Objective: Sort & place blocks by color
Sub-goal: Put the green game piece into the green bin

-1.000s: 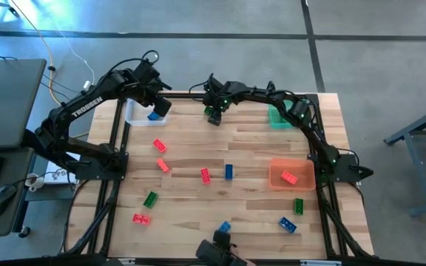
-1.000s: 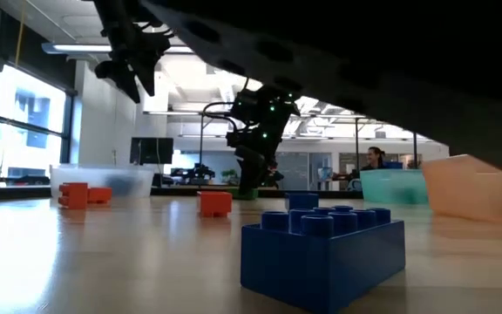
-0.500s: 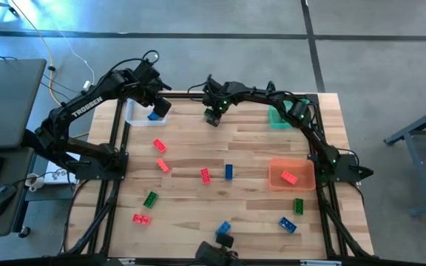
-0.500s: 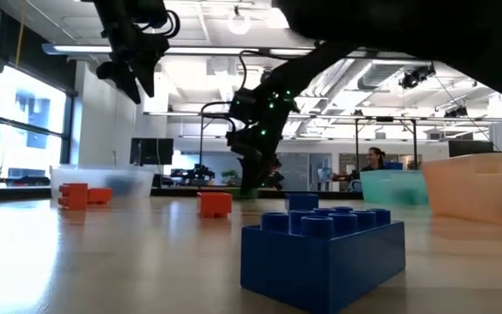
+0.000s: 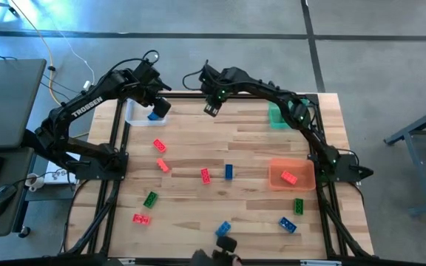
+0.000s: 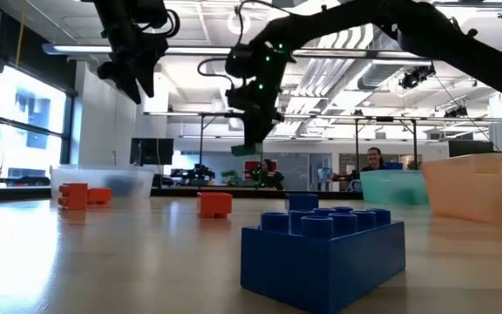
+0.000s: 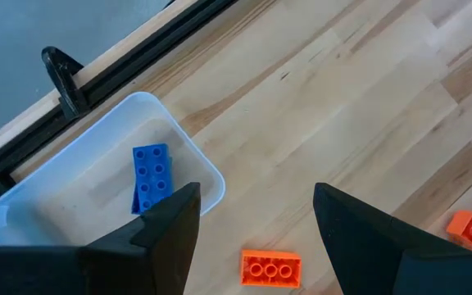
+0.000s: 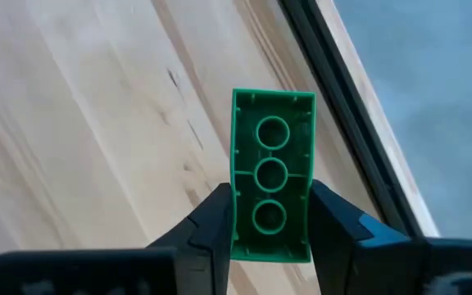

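Wooden table (image 5: 250, 148), right end effector (image 8: 270, 223) clamped on green block (image 8: 272, 176) seen clearly only from its wrist, left end effector (image 7: 252, 225) apart

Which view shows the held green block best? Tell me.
The right wrist view: the green block sits mid-frame, its hollow underside clear, pinched by the right tool. The low view shows only its edge; the high view hides it; the left wrist view misses it.
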Robot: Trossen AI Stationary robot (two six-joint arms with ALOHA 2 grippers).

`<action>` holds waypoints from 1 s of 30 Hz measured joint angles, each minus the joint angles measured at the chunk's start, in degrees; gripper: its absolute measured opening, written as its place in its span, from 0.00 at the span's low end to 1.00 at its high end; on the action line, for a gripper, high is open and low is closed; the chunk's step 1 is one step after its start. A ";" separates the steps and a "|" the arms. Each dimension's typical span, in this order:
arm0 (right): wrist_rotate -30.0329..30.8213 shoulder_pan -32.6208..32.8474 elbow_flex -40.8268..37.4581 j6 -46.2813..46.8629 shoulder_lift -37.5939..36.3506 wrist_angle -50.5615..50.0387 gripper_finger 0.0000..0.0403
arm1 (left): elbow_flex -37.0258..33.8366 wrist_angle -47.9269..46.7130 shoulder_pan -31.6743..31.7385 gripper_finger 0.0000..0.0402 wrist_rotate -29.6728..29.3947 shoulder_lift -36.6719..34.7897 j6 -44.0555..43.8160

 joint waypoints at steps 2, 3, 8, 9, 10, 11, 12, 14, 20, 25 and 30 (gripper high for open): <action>1.57 1.17 -1.96 0.21 -1.61 -0.95 0.25 | 0.00 -0.02 0.00 0.56 0.00 0.00 0.72; 2.00 1.84 -3.06 0.74 -2.31 -2.07 0.25 | 0.00 -0.01 0.00 0.56 0.04 0.00 0.83; 5.01 4.87 -8.37 3.38 -4.63 -6.50 0.25 | 0.00 0.00 0.00 0.56 0.15 0.00 1.17; 6.05 5.39 -9.75 3.96 -5.24 -6.69 0.25 | 0.00 -0.02 0.00 0.56 0.18 0.00 1.51; 6.89 5.93 -11.42 4.78 -5.85 -6.99 0.25 | 0.00 -0.02 0.00 0.56 0.24 0.00 1.88; 7.79 6.45 -13.07 5.58 -6.63 -7.13 0.25 | 0.00 0.00 0.00 0.56 0.28 0.00 2.25; 8.36 6.86 -14.93 6.49 -7.56 -7.21 0.25 | 0.00 0.00 -0.02 0.56 0.38 0.00 2.62; 10.24 7.69 -19.21 8.34 -9.59 -7.32 0.25 | 0.00 0.00 -0.02 0.56 0.39 0.00 3.19; 13.95 8.91 -33.50 15.95 -19.47 -5.20 0.25 | 0.00 0.02 -0.02 0.56 0.35 0.00 3.23; 14.88 8.05 -45.81 22.16 -29.92 0.85 0.25 | 0.00 0.13 -0.07 0.56 0.38 0.00 3.23; 18.95 5.56 -56.52 28.61 -39.98 4.91 0.25 | 0.00 0.15 -0.11 0.56 0.39 0.00 2.98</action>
